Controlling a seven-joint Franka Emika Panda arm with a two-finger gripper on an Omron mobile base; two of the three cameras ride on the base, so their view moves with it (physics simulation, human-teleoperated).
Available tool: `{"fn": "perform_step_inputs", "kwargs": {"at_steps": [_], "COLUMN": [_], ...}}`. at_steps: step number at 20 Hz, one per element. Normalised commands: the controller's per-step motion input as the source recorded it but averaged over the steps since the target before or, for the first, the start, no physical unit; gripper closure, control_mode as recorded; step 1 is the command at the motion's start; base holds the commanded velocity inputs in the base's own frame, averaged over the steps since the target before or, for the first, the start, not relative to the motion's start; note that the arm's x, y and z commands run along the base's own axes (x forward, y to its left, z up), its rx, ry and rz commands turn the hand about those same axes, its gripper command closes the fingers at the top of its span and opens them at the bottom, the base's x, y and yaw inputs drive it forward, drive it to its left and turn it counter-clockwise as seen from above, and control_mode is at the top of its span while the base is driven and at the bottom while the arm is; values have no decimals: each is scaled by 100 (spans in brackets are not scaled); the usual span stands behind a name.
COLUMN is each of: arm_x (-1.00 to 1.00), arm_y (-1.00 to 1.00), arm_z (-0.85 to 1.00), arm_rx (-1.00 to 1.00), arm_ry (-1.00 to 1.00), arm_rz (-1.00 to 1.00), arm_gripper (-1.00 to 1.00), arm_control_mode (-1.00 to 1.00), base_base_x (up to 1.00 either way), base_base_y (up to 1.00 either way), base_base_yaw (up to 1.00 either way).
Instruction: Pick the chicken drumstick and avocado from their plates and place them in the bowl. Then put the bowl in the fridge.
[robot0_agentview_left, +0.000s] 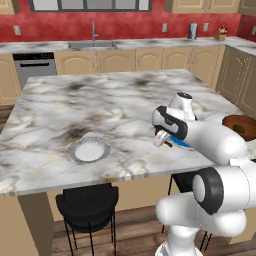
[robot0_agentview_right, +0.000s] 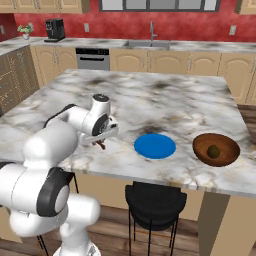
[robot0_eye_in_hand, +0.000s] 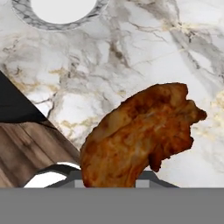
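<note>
My gripper (robot0_agentview_right: 102, 140) is shut on the chicken drumstick (robot0_eye_in_hand: 140, 133), a reddish-brown piece hanging just above the marble island near its front edge. In the left base view the gripper (robot0_agentview_left: 162, 137) hangs between the two plates. The white grey-rimmed plate (robot0_agentview_left: 89, 150) lies bare to its left, and its rim (robot0_eye_in_hand: 52, 24) shows at the top of the hand view. The flat blue plate (robot0_agentview_right: 155, 146) lies bare to its right. Further right stands the dark wooden bowl (robot0_agentview_right: 216, 149) with the avocado (robot0_agentview_right: 214, 151) inside it.
The island's front edge (robot0_agentview_left: 100, 182) runs just below the gripper, with a black stool (robot0_agentview_left: 87, 207) tucked under it. A second stool (robot0_agentview_right: 155, 200) stands below the blue plate. A sink (robot0_agentview_left: 92, 44) and dishwasher (robot0_agentview_left: 35, 65) line the back wall.
</note>
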Motion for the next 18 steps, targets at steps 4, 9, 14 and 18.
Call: {"fn": "perform_step_inputs", "kwargs": {"at_steps": [4, 9, 14, 18], "arm_x": [-4, 0, 0, 0], "arm_y": [-66, -64, -67, -69], "arm_z": [0, 3, 13, 17], "arm_rx": [-6, -10, -6, -3], "arm_ry": [0, 1, 4, 10], "arm_rz": [-24, -27, -24, -25], "arm_gripper": [100, 100, 100, 100], "arm_control_mode": [-100, -100, -100, -100], "base_base_x": [0, 0, 0, 0], "base_base_y": [0, 0, 0, 0], "base_base_yaw": [0, 0, 0, 0]}}
